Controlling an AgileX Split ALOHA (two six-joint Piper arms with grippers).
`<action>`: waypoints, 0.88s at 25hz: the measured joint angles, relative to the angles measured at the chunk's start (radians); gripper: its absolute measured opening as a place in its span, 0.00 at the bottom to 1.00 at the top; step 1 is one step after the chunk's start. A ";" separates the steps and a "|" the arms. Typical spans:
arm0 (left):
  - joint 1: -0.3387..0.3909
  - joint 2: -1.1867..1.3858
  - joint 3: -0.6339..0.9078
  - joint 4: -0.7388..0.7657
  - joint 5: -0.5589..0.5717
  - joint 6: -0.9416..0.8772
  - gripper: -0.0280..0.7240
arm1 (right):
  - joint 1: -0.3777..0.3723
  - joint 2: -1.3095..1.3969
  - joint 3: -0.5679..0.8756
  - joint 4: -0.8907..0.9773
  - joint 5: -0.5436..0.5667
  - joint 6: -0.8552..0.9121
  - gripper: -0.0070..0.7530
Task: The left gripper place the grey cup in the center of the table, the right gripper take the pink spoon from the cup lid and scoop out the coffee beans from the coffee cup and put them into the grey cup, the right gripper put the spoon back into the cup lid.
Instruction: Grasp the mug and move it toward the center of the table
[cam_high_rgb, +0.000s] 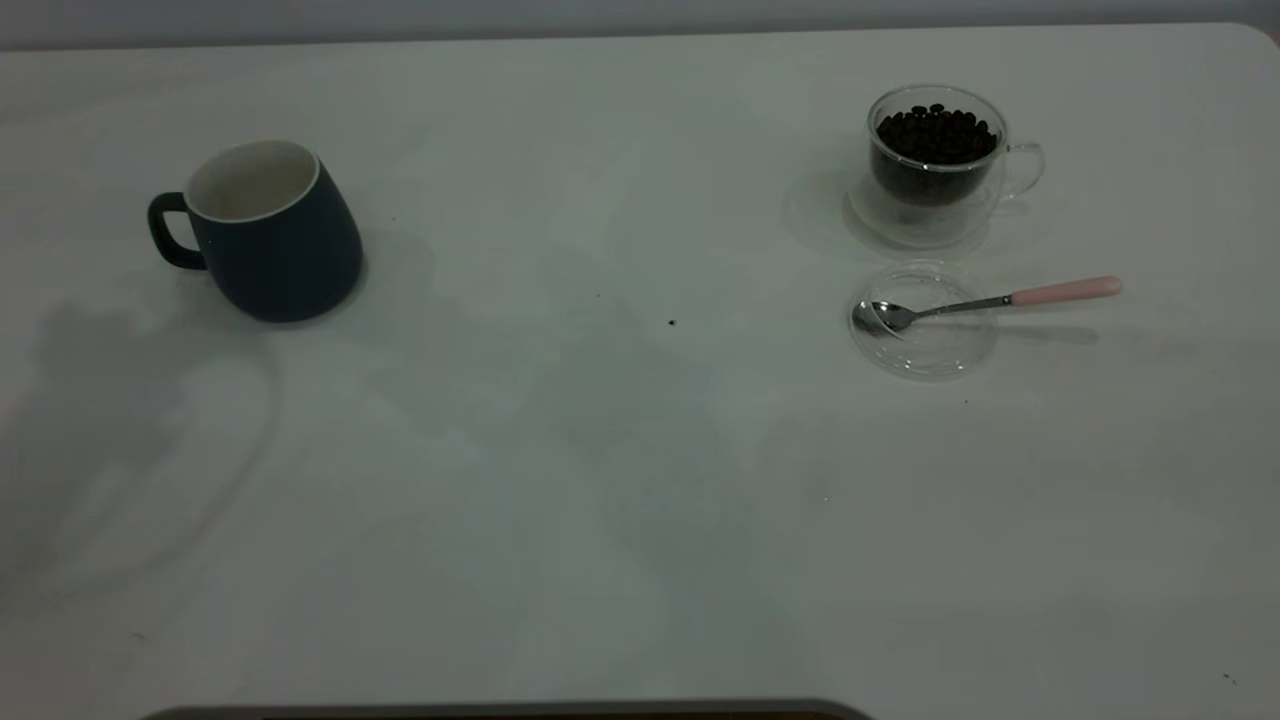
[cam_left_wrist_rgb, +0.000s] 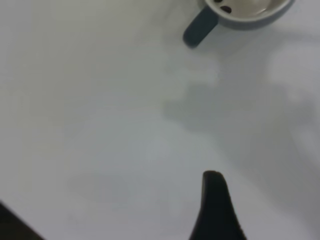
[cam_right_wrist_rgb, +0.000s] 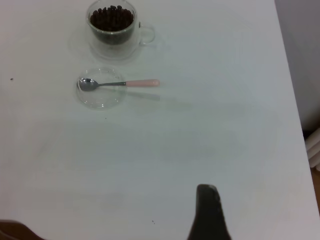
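Slate-blue mug: the grey cup stands upright at the left side of the table, handle turned outward, well apart from the middle; a few dark beans seem to lie inside it in the left wrist view.
Clear glass vessel: the coffee cup stands at the far right, filled nearly to the rim with the coffee beans.
Transparent disc: the cup lid lies flat just in front of the coffee cup, apart from it.
Utensil: the pink spoon rests with its metal bowl inside the lid and its pink handle reaching out over the rim to the right.
Progress, first step: judged not yet done, since the mug is not at the centre.
Progress, later steps: judged not begun; the spoon sits untouched in the lid and the glass is still full.
Left hand: one dark fingertip shows over bare table, the mug's handle far ahead of it; touching nothing; whether it is spread or closed cannot be told.
Right hand: one dark fingertip shows above bare table, well apart from lid, spoon and glass; grasping nothing visible; its spread cannot be told.
Arms in the exterior view: neither appears; only shadows fall at the table's left.
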 joint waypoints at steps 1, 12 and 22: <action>0.000 0.048 -0.033 0.009 -0.002 0.027 0.82 | 0.000 0.000 0.000 0.000 0.000 0.000 0.78; -0.001 0.356 -0.168 0.142 -0.118 0.137 0.82 | 0.000 0.000 0.000 0.000 0.000 0.000 0.78; -0.081 0.482 -0.175 0.267 -0.257 0.195 0.82 | 0.000 0.000 0.000 0.000 -0.001 0.000 0.78</action>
